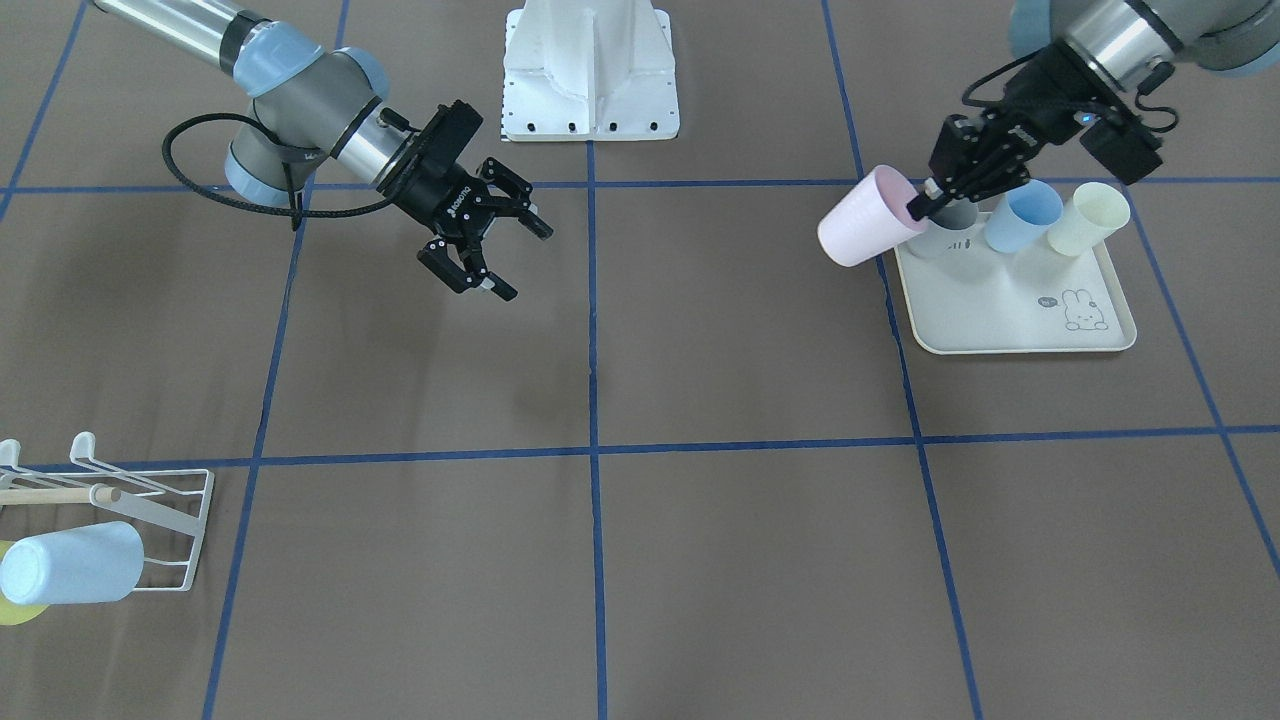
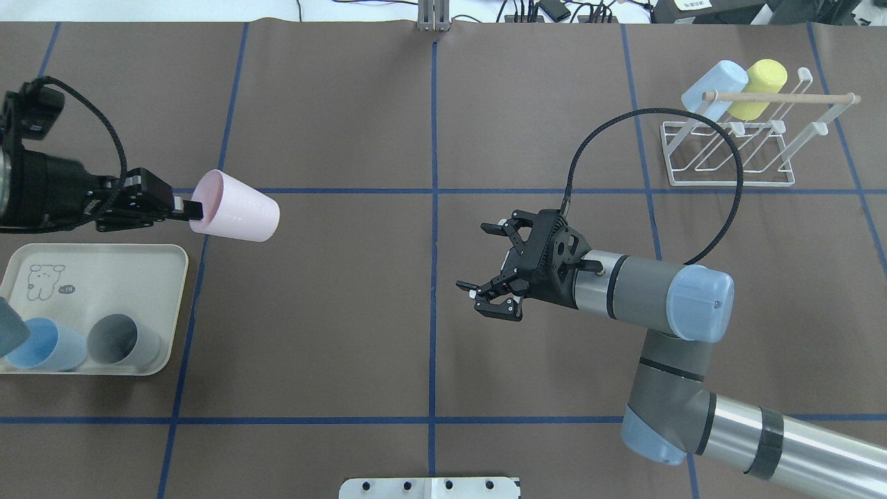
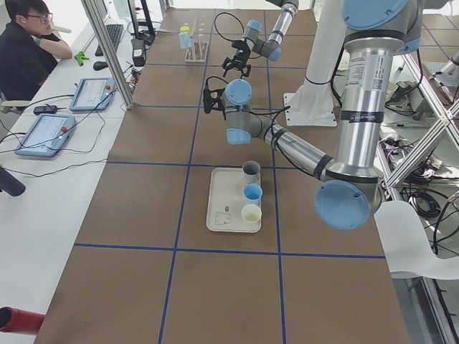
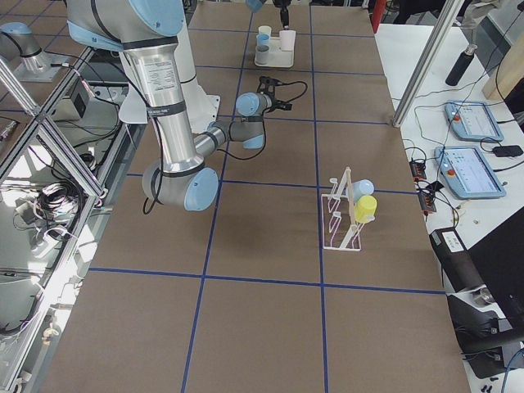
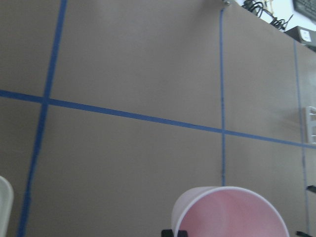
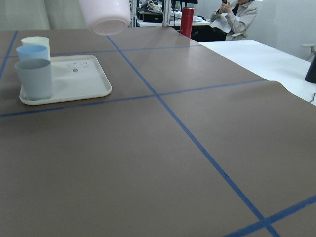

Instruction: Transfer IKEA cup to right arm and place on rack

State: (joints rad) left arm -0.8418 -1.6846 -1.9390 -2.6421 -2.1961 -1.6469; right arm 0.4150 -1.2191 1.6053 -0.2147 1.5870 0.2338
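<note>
**Pink cup lifted, hand-over not yet made**

Status, as you would log it: the left claw [image 2: 188,208] is clamped on the rim of the pink cup [image 2: 235,206]. One finger sits inside the mouth and one outside. The cup is in the air, tipped onto its side, with its base pointing toward the middle of the desk [image 2: 346,312]. It hangs just beside the cream rabbit tray [image 2: 104,270] and is clear of it.

The right claw [image 2: 478,258] waits near the centre line with its jaws spread wide and nothing between them. It faces the cup but is well apart from it.

Progress, by my judgement:
- The pick-up from the tray looks done.
- You have the carry to mid-desk, the transfer to the right claw, the left release, and the placing on the rack [image 2: 731,184] left to do.
- That puts the task at roughly a quarter complete.

Count:
- Cups: six in all.
- Held: one, the pink cup.
- On the tray: three, upright. They are a grey cup [image 2: 125,339], a blue cup [image 2: 45,344] and a pale yellow cup [image 1: 1088,218].
- On the rack: two, a light blue cup [image 2: 714,84] and a yellow cup [image 2: 761,77], side by side at the far end behind the wooden dowel [image 2: 776,98].
- One rack, one tray, one dowel.
</note>
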